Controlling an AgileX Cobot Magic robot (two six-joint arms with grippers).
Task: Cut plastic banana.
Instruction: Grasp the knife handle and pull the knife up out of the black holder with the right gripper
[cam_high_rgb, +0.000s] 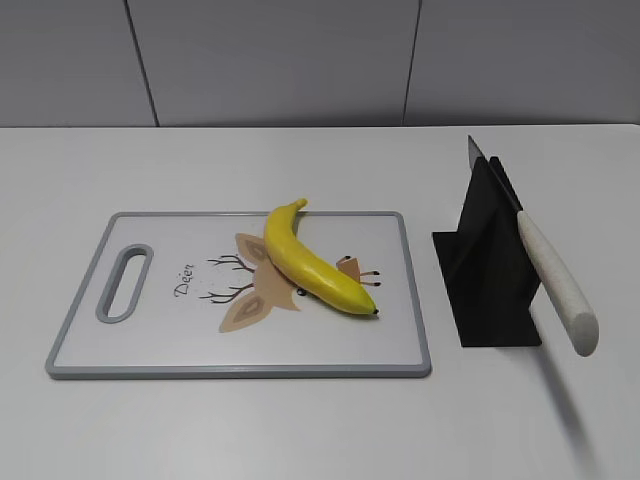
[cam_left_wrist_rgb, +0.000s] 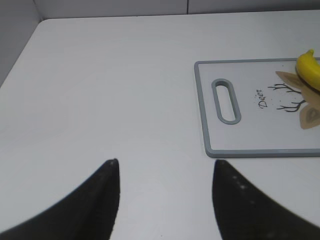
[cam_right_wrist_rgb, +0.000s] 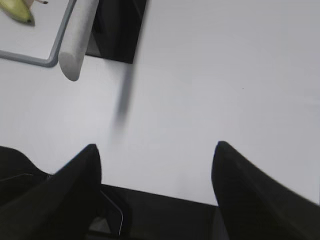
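Note:
The whole yellow plastic banana (cam_high_rgb: 308, 263) lies diagonally on the white cutting board (cam_high_rgb: 150, 345) with a grey rim, stem at the back, dark tip at the front right. A knife (cam_high_rgb: 555, 280) with a white handle rests in a black stand (cam_high_rgb: 492, 270) to the right of the board. Neither gripper shows in the exterior view. My left gripper (cam_left_wrist_rgb: 165, 165) is open over bare table left of the board (cam_left_wrist_rgb: 250, 145); the banana's stem end (cam_left_wrist_rgb: 310, 67) shows at the right edge. My right gripper (cam_right_wrist_rgb: 156, 147) is open near the table's front edge, with the knife handle (cam_right_wrist_rgb: 75, 45) ahead left.
The white table (cam_high_rgb: 300, 430) ends at a grey wall behind. The board has a slot handle (cam_high_rgb: 125, 282) at its left end and a deer print under the banana. The table's front edge (cam_right_wrist_rgb: 200, 200) shows in the right wrist view.

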